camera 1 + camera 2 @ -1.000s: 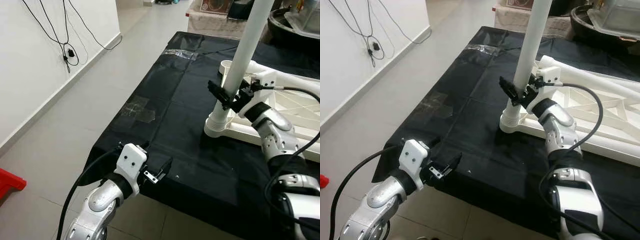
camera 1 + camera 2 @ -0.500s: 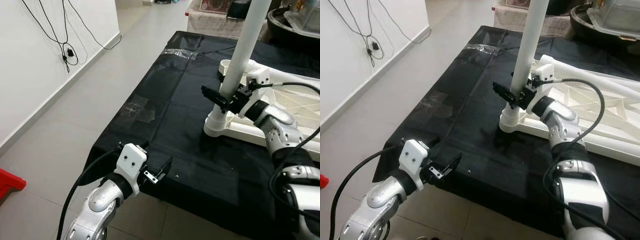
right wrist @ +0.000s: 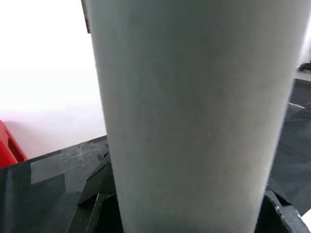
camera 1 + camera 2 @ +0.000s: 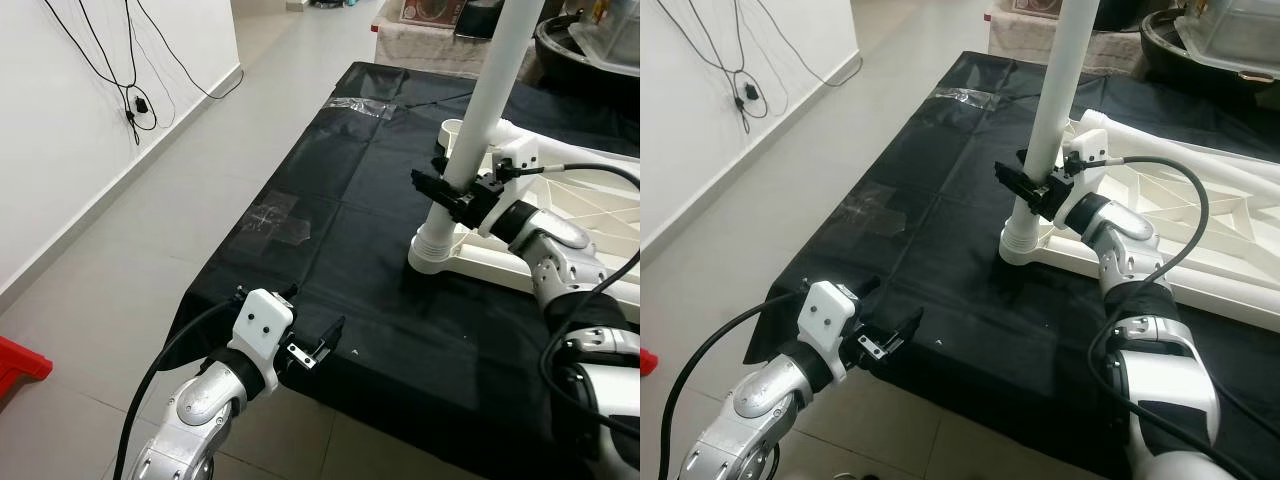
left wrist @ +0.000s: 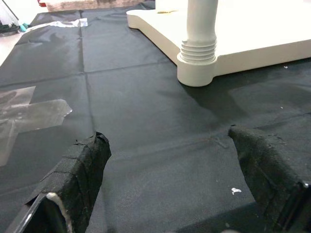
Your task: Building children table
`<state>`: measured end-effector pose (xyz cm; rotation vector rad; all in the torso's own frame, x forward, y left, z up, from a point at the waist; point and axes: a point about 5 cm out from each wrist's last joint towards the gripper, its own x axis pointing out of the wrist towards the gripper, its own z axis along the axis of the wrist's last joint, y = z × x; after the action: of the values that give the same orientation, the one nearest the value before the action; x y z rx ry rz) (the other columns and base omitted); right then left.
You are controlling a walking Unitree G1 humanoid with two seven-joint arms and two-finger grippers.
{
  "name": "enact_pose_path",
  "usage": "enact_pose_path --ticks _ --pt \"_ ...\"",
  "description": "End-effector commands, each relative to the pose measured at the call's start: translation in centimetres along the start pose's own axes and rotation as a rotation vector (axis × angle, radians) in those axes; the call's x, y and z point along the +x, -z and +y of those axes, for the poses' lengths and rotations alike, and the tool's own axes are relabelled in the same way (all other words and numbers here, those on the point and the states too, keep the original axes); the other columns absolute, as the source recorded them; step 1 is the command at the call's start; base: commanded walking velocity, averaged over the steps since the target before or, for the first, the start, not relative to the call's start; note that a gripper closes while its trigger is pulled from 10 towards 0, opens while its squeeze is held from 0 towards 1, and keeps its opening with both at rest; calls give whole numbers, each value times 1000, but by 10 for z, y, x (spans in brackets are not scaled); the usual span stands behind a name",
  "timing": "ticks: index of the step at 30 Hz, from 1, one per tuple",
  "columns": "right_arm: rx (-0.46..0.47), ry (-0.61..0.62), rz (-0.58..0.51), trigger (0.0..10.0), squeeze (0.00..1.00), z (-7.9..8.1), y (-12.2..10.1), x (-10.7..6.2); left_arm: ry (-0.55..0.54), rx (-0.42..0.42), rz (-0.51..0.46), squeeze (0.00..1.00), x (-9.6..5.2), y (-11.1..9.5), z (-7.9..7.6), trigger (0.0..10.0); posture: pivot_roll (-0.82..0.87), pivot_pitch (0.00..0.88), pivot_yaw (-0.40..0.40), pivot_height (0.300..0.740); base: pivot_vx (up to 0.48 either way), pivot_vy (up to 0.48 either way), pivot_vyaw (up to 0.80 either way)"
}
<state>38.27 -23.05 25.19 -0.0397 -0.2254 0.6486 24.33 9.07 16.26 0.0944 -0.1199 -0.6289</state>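
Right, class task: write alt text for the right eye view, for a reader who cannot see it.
The robot's right hand grips an upright white leg set in the corner of an upturned white tabletop on a black cloth. Its open left hand hovers at the cloth's near edge.

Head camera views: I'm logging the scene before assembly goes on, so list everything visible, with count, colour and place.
Table legs: at least two, white, one upright in the corner socket of the tabletop, another lying on the tabletop.
Tabletop: one, white, ribbed underside up, on the cloth's far right part.
Cloth: one, black, covering the work surface.
Tape patches: clear, one near the cloth's left edge, one at its far edge.
Cables: black, hanging on the white wall at left.
Red object: one, on the floor at far left.
Left gripper: jaws open, hovering at the cloth's near edge.
Right gripper: jaws around the upright leg, just above the socket.
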Motion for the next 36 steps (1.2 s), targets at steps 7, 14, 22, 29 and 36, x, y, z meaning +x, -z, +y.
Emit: enact_pose_path --ticks 7,14,22,29,36 --pt "42 -36 -7 0 0 12 19 -3 5 1 13 0 -1 4 -2 10000 124 170 -18 740 0 0 0" --pt "27 184 -22 0 0 17 34 -4 4 4 11 0 0 4 0 10000 120 169 -16 740 0 0 0" --pt "-51 866 54 0 0 12 54 -22 8 6 7 0 2 4 0 10000 118 172 -12 740 0 0 0" --pt "132 1276 51 0 0 48 61 -26 12 8 5 0 3 3 0 10000 118 174 -11 740 0 0 0" --pt "290 1288 74 10000 0 96 59 5 13 6 4 0 3 4 -1 10000 120 178 -15 740 0 0 0"
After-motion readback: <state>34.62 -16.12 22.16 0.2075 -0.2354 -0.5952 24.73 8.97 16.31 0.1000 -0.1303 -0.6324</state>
